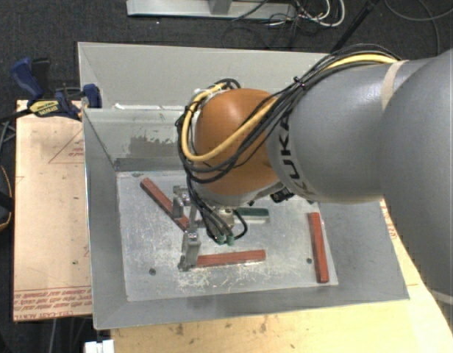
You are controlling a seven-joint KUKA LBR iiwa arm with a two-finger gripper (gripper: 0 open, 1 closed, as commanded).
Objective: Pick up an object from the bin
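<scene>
My gripper reaches down near the middle of the bin floor, its metal finger standing at the left end of a red-brown flat stick that lies level along the front. A second red-brown stick lies slanted at the back left, its lower end running under the gripper body. A dark green piece peeks out to the right of the gripper. I cannot make out the gap between the fingers.
A third red-brown stick lies upright along the right side of the floor. The arm and its orange cover hang over the bin's middle and back right. Bare floor lies at the front left.
</scene>
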